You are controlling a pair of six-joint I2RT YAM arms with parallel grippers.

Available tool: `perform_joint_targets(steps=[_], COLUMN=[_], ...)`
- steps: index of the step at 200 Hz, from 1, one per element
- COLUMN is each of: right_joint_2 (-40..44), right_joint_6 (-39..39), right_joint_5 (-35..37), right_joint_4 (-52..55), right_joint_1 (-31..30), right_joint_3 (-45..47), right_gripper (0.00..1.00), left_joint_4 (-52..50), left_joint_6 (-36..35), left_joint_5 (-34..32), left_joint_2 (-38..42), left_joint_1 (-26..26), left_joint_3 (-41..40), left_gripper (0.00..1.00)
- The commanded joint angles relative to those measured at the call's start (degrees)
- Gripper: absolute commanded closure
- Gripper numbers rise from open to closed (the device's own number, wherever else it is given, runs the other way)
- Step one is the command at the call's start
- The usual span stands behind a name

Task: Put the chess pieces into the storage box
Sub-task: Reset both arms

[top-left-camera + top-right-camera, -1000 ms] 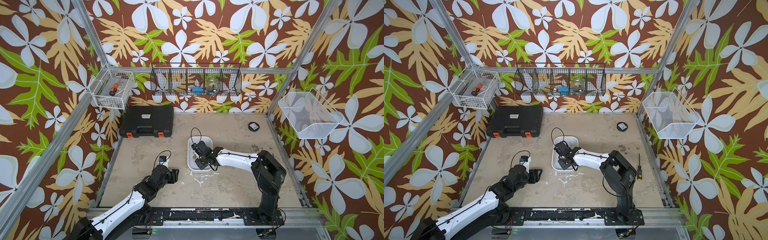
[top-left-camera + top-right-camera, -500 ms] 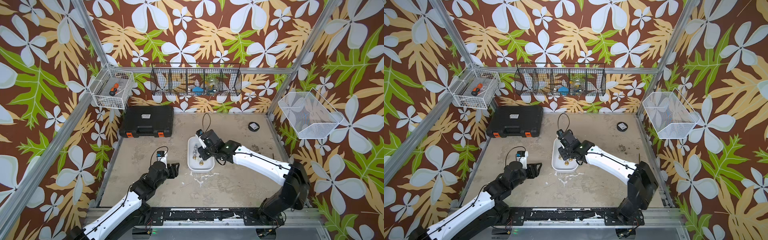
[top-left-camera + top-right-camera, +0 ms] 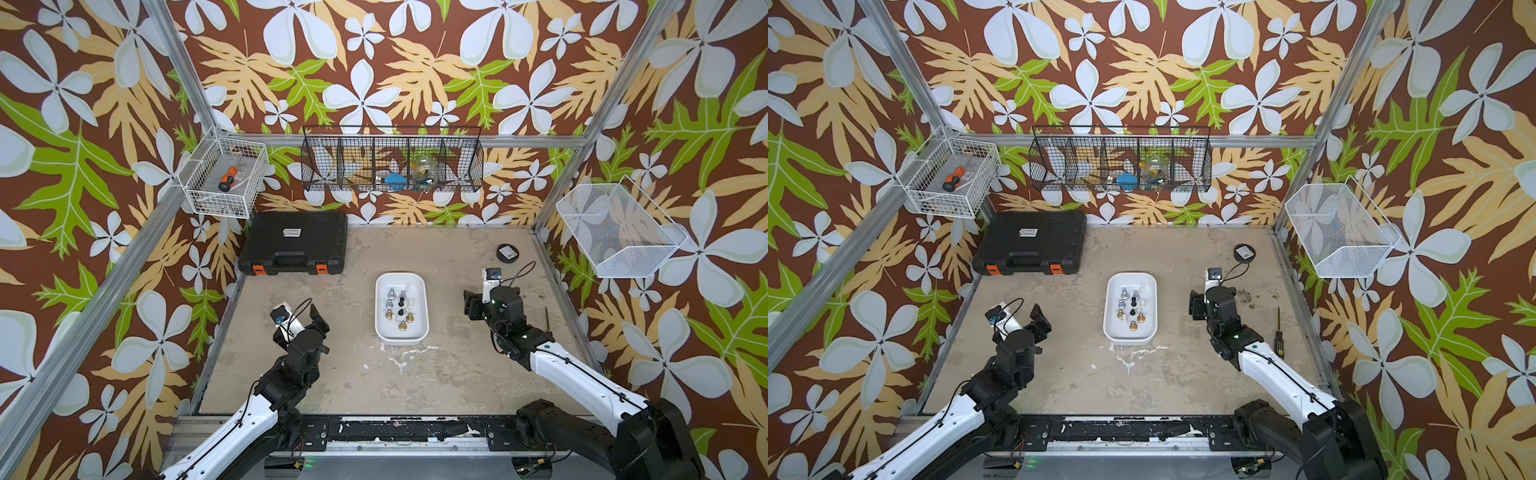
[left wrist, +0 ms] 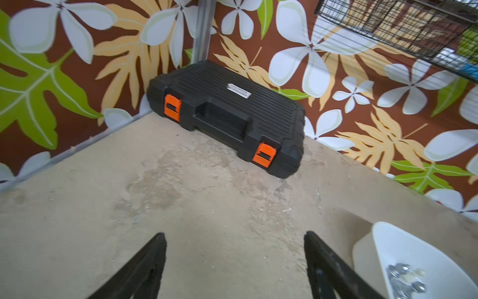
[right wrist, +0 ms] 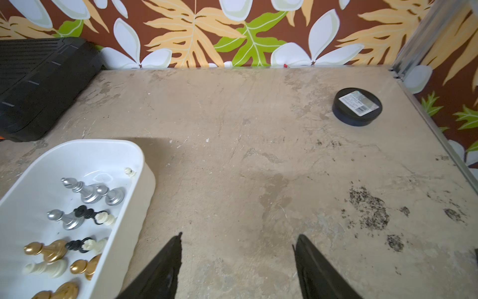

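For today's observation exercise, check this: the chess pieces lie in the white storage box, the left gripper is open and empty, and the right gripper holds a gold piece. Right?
The right gripper holds nothing: the right wrist view shows its jaws apart and empty. The rest stands: the chess pieces lie in the storage box, and the left gripper is open and empty.

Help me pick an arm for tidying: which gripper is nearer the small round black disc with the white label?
Right. The right gripper hangs just short of the black disc; the left gripper is far across, past the white rounded plastic tub.
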State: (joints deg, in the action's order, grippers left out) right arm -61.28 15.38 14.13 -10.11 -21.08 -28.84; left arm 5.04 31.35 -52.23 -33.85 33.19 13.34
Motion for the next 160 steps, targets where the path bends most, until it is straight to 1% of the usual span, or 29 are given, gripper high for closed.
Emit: perform_joint_targets(steps=[1,7,13,24,32,43,48,58,71,83,95,105,116,130,144,155,160], right_joint_2=[2.73,3.89,4.85,6.41,7.61,8.62,8.79,8.68,8.12,7.67,7.1,6.12,4.32,2.14,0.2,-0.41,-0.72], right_joint_6=[1.99,2.72,3.34,4.0,3.63,0.55,0.17,0.44,-1.21,-2.62,-4.38,-7.38,-9.8,-9.33,-9.2,-8.73,-8.1], right_joint_5=[8.56,9.96,11.01,13.63,15.28,16.2,17.96,22.11,24.54,25.81,27.39,28.89,30.93,32.01,32.68,32.54,32.5], right_joint_4=[-9.35,-10.97,-12.38,-15.69,-15.42,-16.58,-17.52,-16.66,-17.9,-19.21,-21.25,-26.37,-32.43,-34.24,-38.82,-43.02,-44.99], right_joint_1=[0.08,0.1,0.16,0.2,0.18,0.22,0.22,0.25,0.18,0.22,0.19,0.24,0.4,0.77,1.04,1.52,1.91], right_joint_3=[5.08,7.01,8.94,12.19,12.58,13.19,13.59,13.21,13.2,13.37,13.73,15.43,17.78,18.53,20.02,21.92,22.92], right_gripper=[0.3,0.3,0.3,0.29,0.29,0.27,0.25,0.17,0.15,0.14,0.14,0.1,0.06,0.06,0.06,0.06,0.06], left_joint_4=[10.95,12.14,12.94,20.66,25.29,30.92,34.63,40.94,48.27,53.94,57.39,59.97,63.35,69.41,76.58,79.82,79.87], left_joint_6=[-8.33,-9.77,-12.53,-19.5,-22.46,-24.84,-26.45,-29.6,-31.7,-33.66,-33.98,-33.49,-34.03,-37.27,-39.48,-40.03,-40.22], left_joint_5=[-9.03,-11.33,-11.89,-15.52,-17.35,-16.89,-16.22,-15.42,-16.32,-14.81,-11.24,-8.14,-6.54,-5.42,-5.17,-4.1,-2.51], left_joint_2=[0.29,0.4,0.65,0.71,0.78,0.26,-0.3,-2.13,-5.46,-9.32,-13.81,-18.16,-23.18,-29.57,-34.92,-37.34,-37.68], left_joint_1=[-0.05,-0.05,-0.05,-0.05,-0.05,-0.1,-0.06,-0.05,-0.22,-1.0,-3.08,-5.47,-7.51,-8.89,-9.5,-9.89,-10.05], left_joint_3=[-3.55,-3.91,-4.11,-6.52,-8.33,-11.39,-13.2,-15.92,-18.05,-18.62,-18.12,-17.47,-16.21,-14.75,-14.49,-14.23,-14.06], left_gripper=[0.13,0.13,0.13,0.12,0.12,0.12,0.11,0.1,0.03,0.01,0.0,0.0,0.0,0.0,0.0,0.0,0.0])
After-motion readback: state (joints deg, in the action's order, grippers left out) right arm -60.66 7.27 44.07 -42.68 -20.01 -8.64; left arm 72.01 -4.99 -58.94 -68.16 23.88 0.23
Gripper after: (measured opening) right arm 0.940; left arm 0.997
